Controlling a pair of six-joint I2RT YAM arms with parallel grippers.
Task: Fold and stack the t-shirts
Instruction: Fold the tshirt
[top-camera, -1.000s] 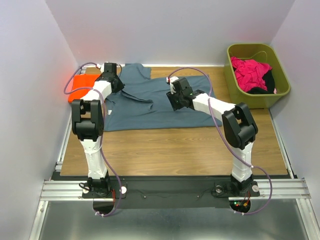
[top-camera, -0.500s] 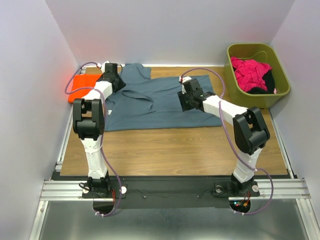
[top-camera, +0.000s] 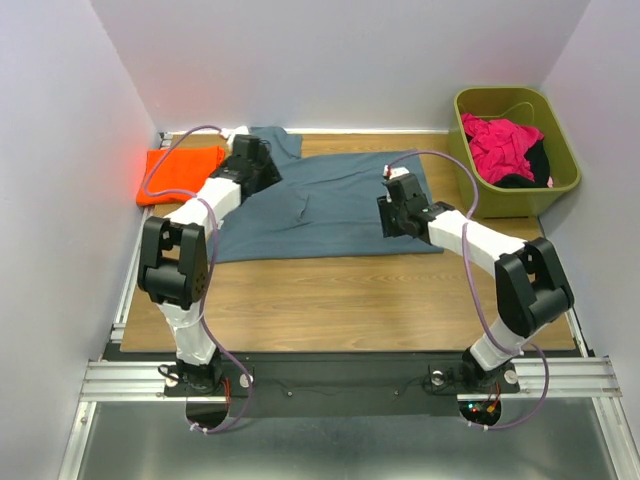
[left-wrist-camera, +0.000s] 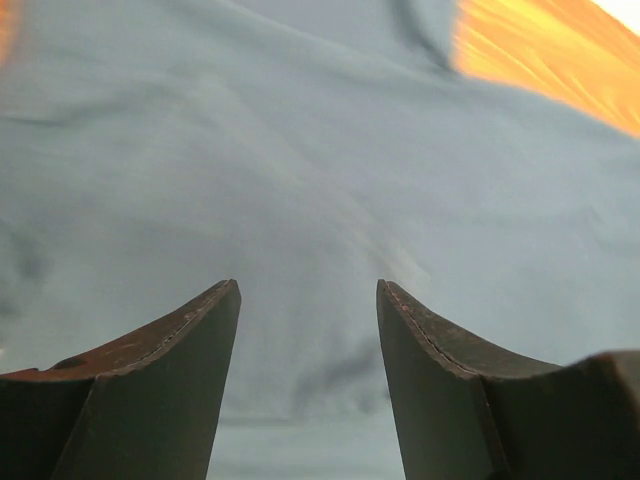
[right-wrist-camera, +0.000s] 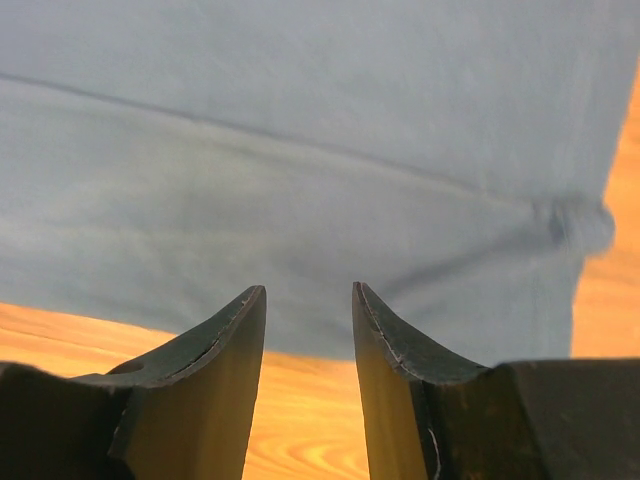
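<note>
The slate blue-grey t-shirt lies spread out on the wooden table. The bright orange t-shirt lies folded at the far left edge. My left gripper is open and empty over the blue-grey shirt's upper left part; in the left wrist view its jaws stand apart above plain blue-grey cloth. My right gripper is open and empty over the shirt's right part; in the right wrist view it hangs above the shirt's edge where it meets bare wood.
An olive-green bin stands at the back right with pink and black clothes in it. Walls close in the left, back and right sides. Bare wood lies between the shirt and the arm bases.
Both grippers have moved to the right across the blue-grey shirt. The right one went from the shirt's middle to its right side. More of the orange shirt shows.
</note>
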